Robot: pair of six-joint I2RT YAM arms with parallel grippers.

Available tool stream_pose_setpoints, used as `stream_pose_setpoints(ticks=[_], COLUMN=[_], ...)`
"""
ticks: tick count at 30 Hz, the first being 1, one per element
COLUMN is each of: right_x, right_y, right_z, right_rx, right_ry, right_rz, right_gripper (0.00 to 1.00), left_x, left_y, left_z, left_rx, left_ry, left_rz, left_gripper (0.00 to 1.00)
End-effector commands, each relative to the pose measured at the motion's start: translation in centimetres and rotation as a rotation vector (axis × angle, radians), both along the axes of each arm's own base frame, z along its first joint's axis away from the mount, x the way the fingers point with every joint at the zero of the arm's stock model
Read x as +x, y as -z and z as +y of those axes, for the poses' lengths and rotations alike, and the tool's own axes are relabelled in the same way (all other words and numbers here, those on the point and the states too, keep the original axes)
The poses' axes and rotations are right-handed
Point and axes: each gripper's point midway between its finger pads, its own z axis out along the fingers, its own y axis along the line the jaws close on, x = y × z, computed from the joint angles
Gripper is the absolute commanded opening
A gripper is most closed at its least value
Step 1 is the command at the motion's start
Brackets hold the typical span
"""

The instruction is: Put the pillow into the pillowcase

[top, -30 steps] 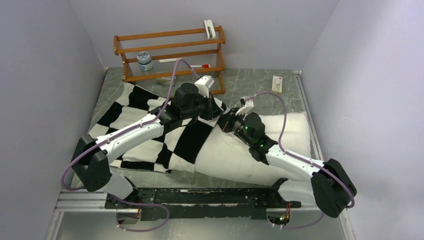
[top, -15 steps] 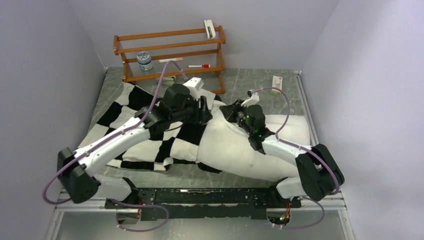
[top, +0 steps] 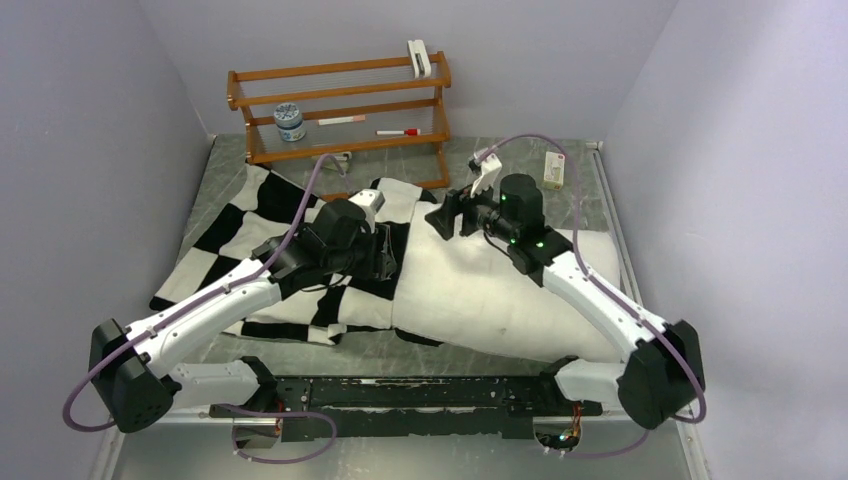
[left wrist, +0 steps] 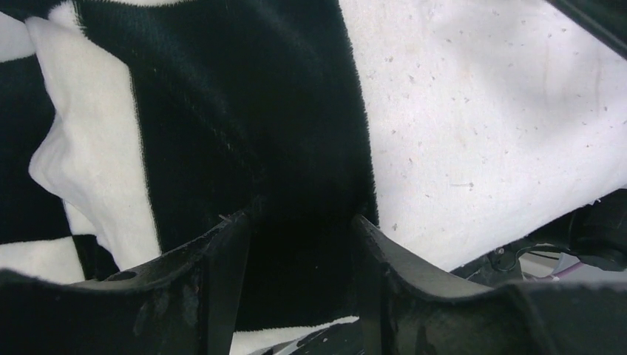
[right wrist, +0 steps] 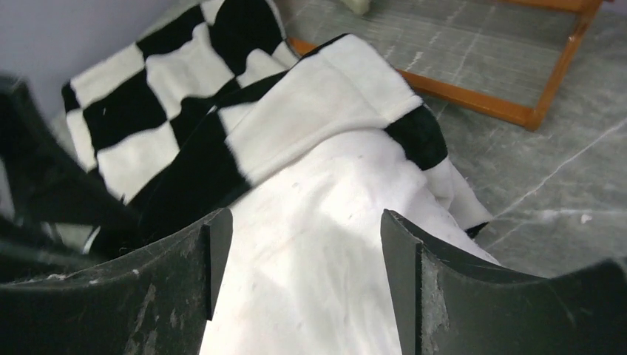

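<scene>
Two hands, both open. Pillowcase (top: pixel 250 230) spread left on tabletop (top: pixel 520 165), its edge overlapping left end of pillow (top: pixel 480 295). Left hand (left wrist: pixel 299 222) parted over a black square. Pillow mostly bare, centre-right. Right hand (right wrist: pixel 296 222) spread wide above it, gripping nothing

A wooden rack (top: pixel 340 110) stood at the back of the grey marbled table (top: pixel 500 158). It held a small jar (top: pixel 290 122), a pale stick (top: pixel 341 120) and a red-and-white marker (top: pixel 398 131), with a white clip (top: pixel 419 58) on top. A small white box (top: pixel 553 168) lay to its right.
</scene>
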Motion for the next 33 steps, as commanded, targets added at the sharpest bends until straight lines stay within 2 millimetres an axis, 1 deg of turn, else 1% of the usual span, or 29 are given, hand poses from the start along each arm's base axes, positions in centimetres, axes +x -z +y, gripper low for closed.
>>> stream_pose_setpoints(ticks=[1,4,6,7,10,12,14,16,18,20,21,22,23,24,25,26,28,29,30,32,33], right_x=[-4.7,-7.1,-8.9,-9.8,-12.0,-13.3,-14.1,-14.5,-14.4,-13.7,-13.2,-12.6,-11.8,-11.3,-10.7,-10.1,-8.7,-8.2,-7.3,-5.7,-5.0], right_y=[0.3,0.2,1.1,1.7,3.1,3.7,4.3,5.4,7.3,9.1,9.7,9.9,9.7,9.1,8.3,7.2,4.8,4.0,2.8,1.6,1.2], right_z=[-0.7,-0.1,0.7,1.1,2.2,2.9,3.6,4.0,4.1,4.1,4.2,4.4,4.7,5.4,6.2,7.0,8.4,8.8,9.2,9.2,9.0], right_rx=[-0.186,-0.242,-0.299,-0.333,-0.401,-0.416,-0.438,-0.482,-0.537,-0.581,-0.599,-0.599,-0.593,-0.57,-0.537,-0.494,-0.387,-0.33,-0.26,-0.146,-0.102], right_ry=[-0.236,-0.336,-0.401,-0.427,-0.49,-0.533,-0.559,-0.575,-0.578,-0.567,-0.551,-0.526,-0.498,-0.482,-0.462,-0.437,-0.374,-0.356,-0.334,-0.29,-0.272], right_rz=[-0.057,-0.101,-0.124,-0.133,-0.163,-0.182,-0.204,-0.227,-0.233,-0.238,-0.238,-0.239,-0.239,-0.242,-0.244,-0.241,-0.219,-0.187,-0.169,-0.11,-0.096], right_gripper=[0.77,0.82,0.85,0.89,0.96,0.98,0.99,0.99,0.99,0.98,0.95,0.91,0.82,0.69,0.51,0.35,0.12,0.03,0.0,0.0,0.0], left_x=[-0.7,-0.7,-0.6,-0.4,0.5,1.1,1.7,2.0,2.2,2.2,2.2,2.1,1.9,1.8,1.7,1.8,1.9,2.0,2.0,1.8,1.5], left_y=[0.0,0.1,-0.5,-0.9,-2.4,-3.2,-3.8,-4.2,-4.3,-4.3,-4.2,-4.2,-4.1,-4.1,-4.1,-4.2,-4.8,-5.1,-5.5,-5.7,-5.6], left_z=[0.4,0.2,0.2,0.3,1.1,1.7,2.3,2.6,2.8,2.9,2.9,2.9,2.7,2.6,2.7,2.9,3.4,3.7,4.0,4.3,4.4], left_rx=[-0.021,-0.037,-0.062,-0.074,-0.099,-0.105,-0.107,-0.112,-0.112,-0.108,-0.104,-0.099,-0.098,-0.092,-0.077,-0.06,-0.03,-0.021,-0.017,-0.014,-0.014], left_ry=[-0.012,-0.017,-0.025,-0.032,-0.065,-0.086,-0.101,-0.1,-0.099,-0.093,-0.086,-0.071,-0.044,-0.024,-0.015,-0.009,-0.014,-0.023,-0.032,-0.031,-0.022], left_rz=[0.019,0.025,0.023,0.018,-0.01,-0.028,-0.042,-0.042,-0.04,-0.041,-0.042,-0.047,-0.048,-0.051,-0.048,-0.048,-0.065,-0.078,-0.089,-0.098,-0.093], left_gripper=[0.58,0.56,0.55,0.55,0.55,0.57,0.58,0.58,0.57,0.57,0.57,0.58,0.6,0.61,0.62,0.63,0.65,0.66,0.67,0.69,0.69])
